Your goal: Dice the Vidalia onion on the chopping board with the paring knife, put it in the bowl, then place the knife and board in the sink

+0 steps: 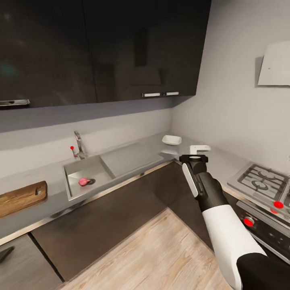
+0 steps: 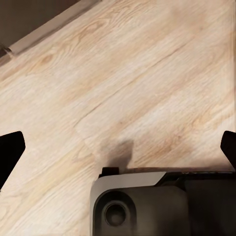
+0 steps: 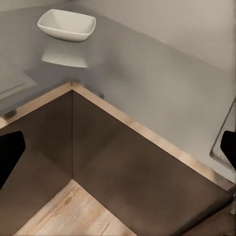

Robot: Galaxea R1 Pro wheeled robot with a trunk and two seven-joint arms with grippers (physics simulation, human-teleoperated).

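Observation:
The Vidalia onion (image 1: 83, 181), a small pinkish ball, lies by the drain in the grey sink (image 1: 76, 169). The wooden chopping board (image 1: 22, 197) lies flat on the countertop (image 1: 225, 161) left of the sink. The white bowl (image 1: 171, 139) (image 3: 67, 24) stands in the far corner of the countertop. My right gripper (image 1: 199, 150) (image 3: 118, 147) hangs open and empty in front of the counter corner, short of the bowl. My left gripper (image 2: 120, 147) is open and empty over the wooden floor. The paring knife is out of view.
A chrome faucet (image 1: 79, 146) with a red-tipped lever stands behind the sink. A stove (image 1: 264, 179) with red knobs sits at the right under a hood (image 1: 276, 64). Dark wall cabinets (image 1: 100, 48) hang above. Wooden floor (image 1: 153, 249) lies before the L-shaped base cabinets.

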